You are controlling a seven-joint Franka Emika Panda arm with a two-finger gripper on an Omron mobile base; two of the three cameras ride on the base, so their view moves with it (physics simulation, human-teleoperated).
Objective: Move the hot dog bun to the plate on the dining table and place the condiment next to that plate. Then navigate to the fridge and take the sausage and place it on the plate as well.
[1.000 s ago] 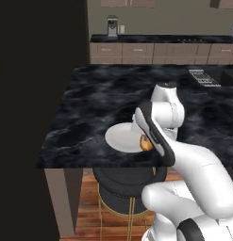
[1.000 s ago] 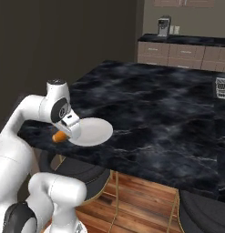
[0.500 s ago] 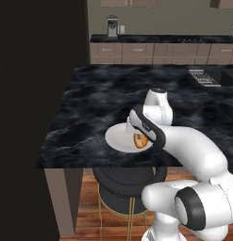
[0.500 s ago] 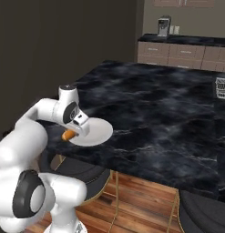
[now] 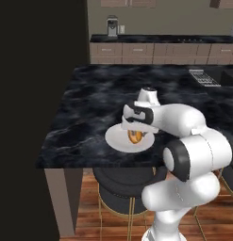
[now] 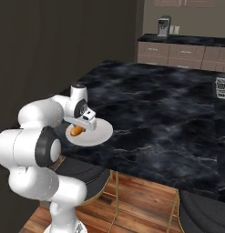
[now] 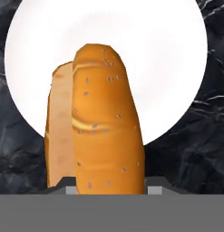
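To the left of the gripper (image 5: pixel 133 133) stands a tall dark wall, and the near-left corner of the dining table (image 5: pixel 80 117) with its black marbled top. The gripper is poised low over the white plate (image 5: pixel 117 139), which lies near the table's front edge. Its jaws are well apart and clamp the hot dog bun (image 5: pixel 134 137). In the hand view the bun (image 7: pixel 106 122) projects straight out from between the finger tips, its seeded brown crust facing the camera and its pale cut side on the left. The far end of the bun lies over the plate (image 7: pixel 168 59); whether it touches the plate surface cannot be determined.

Directly beneath the gripper, under the table edge, stands a black round stool (image 5: pixel 115 186) on gold legs. Beyond the gripper, against the back wall, runs a row of brown cabinets (image 5: pixel 151 54) carrying a coffee machine (image 5: pixel 112 27). Far to the right of the gripper, a wire basket (image 6: pixel 222 88) rests on the table.
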